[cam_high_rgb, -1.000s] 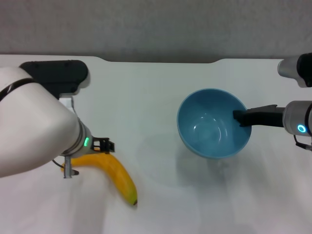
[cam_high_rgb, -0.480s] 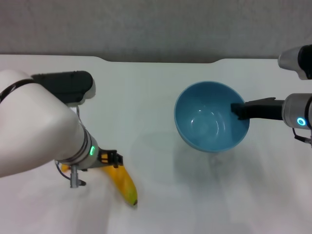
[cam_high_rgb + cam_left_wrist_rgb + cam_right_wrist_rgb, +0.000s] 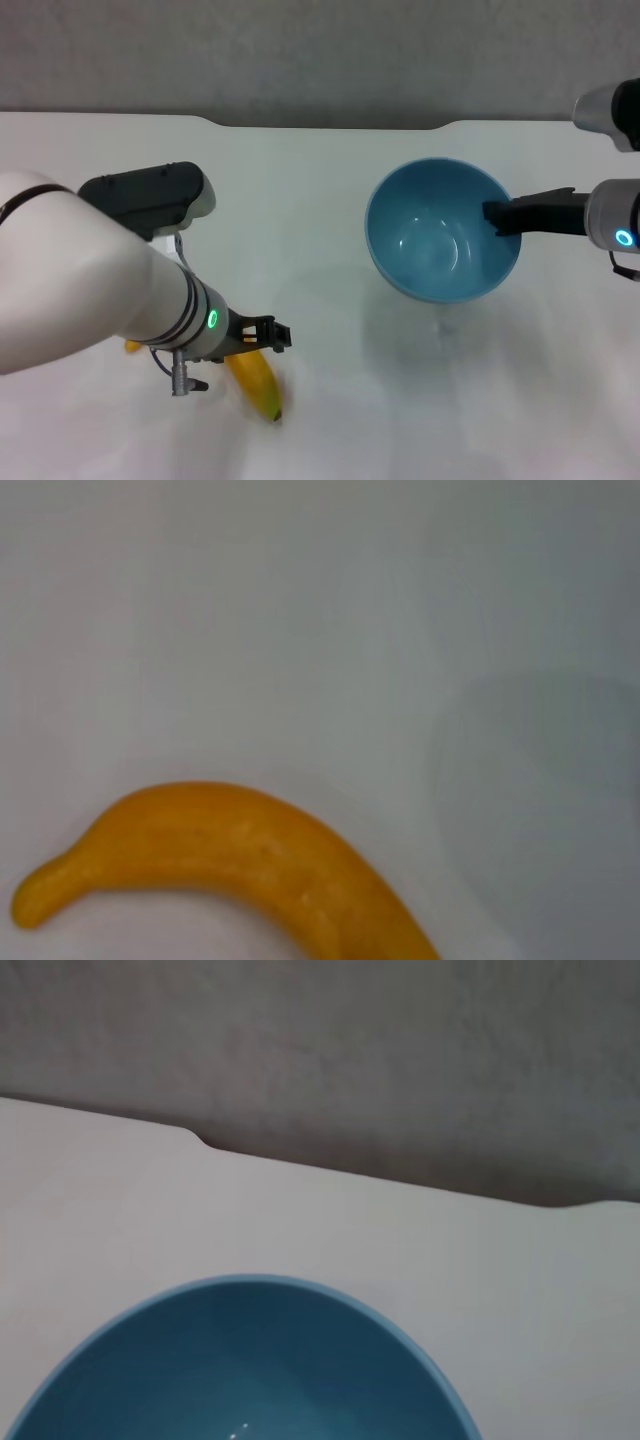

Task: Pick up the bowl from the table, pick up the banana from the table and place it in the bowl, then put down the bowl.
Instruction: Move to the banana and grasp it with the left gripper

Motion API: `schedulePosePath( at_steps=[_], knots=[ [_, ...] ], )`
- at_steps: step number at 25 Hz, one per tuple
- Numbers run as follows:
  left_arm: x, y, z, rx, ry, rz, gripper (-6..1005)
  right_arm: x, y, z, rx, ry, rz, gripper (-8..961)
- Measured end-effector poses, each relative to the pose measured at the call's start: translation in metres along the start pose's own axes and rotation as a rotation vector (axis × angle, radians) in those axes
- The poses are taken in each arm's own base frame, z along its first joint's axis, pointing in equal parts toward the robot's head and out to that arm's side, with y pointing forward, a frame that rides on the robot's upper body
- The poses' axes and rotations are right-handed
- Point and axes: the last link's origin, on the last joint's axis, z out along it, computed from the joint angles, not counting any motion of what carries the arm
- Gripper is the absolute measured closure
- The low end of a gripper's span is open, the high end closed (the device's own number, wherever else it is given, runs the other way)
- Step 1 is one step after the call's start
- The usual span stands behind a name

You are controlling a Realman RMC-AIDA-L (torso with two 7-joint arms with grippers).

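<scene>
The right tool grips the bowl's rim, holding it above the desk toward its right edge. The left tool hangs over the banana near the front edge; its fingers are spread. The banana pick-up is in hand, and the next move likely calls for lowering and closing on it.

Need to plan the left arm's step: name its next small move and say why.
Probably lower the left gripper onto the banana and close. The banana lies on the table under that gripper, not yet lifted, while the right gripper already holds the empty bowl by its rim, above the table.
</scene>
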Motion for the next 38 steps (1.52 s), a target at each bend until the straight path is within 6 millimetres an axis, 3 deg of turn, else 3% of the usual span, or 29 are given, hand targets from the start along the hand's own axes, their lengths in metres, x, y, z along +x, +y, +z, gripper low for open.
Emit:
schedulePosePath(
  at_steps=[9, 20, 38],
  knots=[
    [-0.001, -0.010, 0.013, 0.005, 0.001, -0.027, 206, -0.005, 0.003, -0.002, -0.007, -0.013, -0.012, 905],
    [0.001, -0.007, 0.017, -0.037, 0.019, -0.029, 207, -0.006, 0.004, -0.002, -0.006, -0.014, -0.016, 904],
    [-0.001, -0.020, 0.027, -0.034, 0.014, -0.066, 208, -0.009, 0.007, -0.004, -0.017, -0.019, -0.025, 901]
  ],
)
